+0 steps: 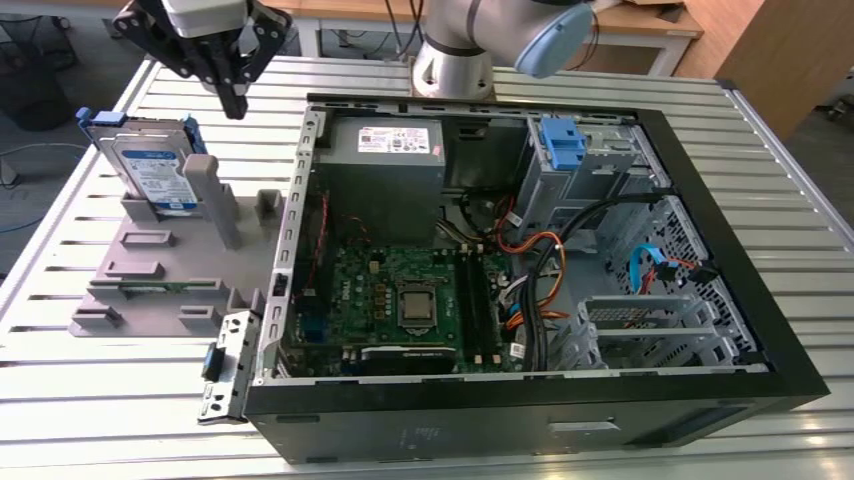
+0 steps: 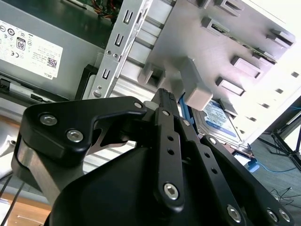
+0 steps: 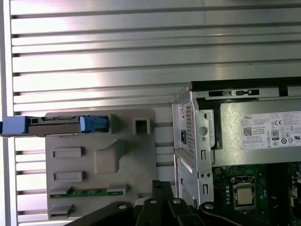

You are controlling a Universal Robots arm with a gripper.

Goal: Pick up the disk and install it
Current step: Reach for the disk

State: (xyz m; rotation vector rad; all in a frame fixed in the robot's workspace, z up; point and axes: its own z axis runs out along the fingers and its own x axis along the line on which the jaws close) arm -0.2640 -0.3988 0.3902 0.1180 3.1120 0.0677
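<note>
Pincer [image 1: 236,104] narrow, empty; hangs apart from disk [image 1: 150,165], toward exterior view's right; disk upright in grey holder [image 1: 160,270].

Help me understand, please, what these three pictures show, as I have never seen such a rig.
This is one robot arm with a black gripper. The exterior view comes from a camera off the arm, looking down on a slatted metal table. Both wrist views come from cameras riding on the arm, so the gripper's own fingers appear up close. On the table lies an open computer case, its circuit board and grey power supply exposed. Beside it, on the exterior view's left, a grey holder carries the disk, standing upright in its blue caddy. The gripper hangs above the holder near the disk, shut and holding nothing.
</note>
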